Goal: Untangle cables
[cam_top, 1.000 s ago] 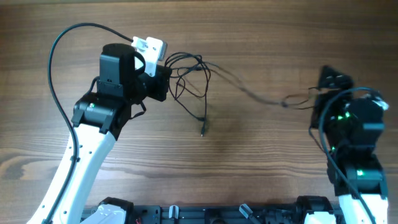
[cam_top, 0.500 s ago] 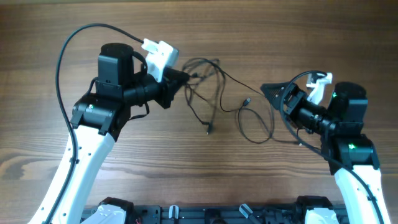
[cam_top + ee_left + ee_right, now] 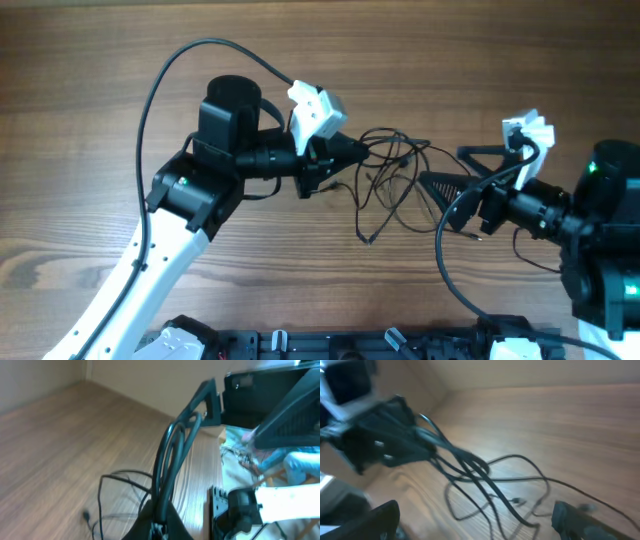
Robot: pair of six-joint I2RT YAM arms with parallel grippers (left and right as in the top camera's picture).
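Cables lie bunched mid-bench, between our two arms. Our left fingers are pressed together, pinching several strands, with loops trailing onto the wood. Our right fingers stand spread wide at the bunch's far side; whether they touch it we cannot tell.

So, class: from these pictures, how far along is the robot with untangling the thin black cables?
Done: nothing looks separated; the thin black cables are looped over one another in one bunch. In hand: the left gripper is shut on several strands. The right gripper stands open beside the bunch, holding nothing. Left: pulling each cable free and laying them apart.
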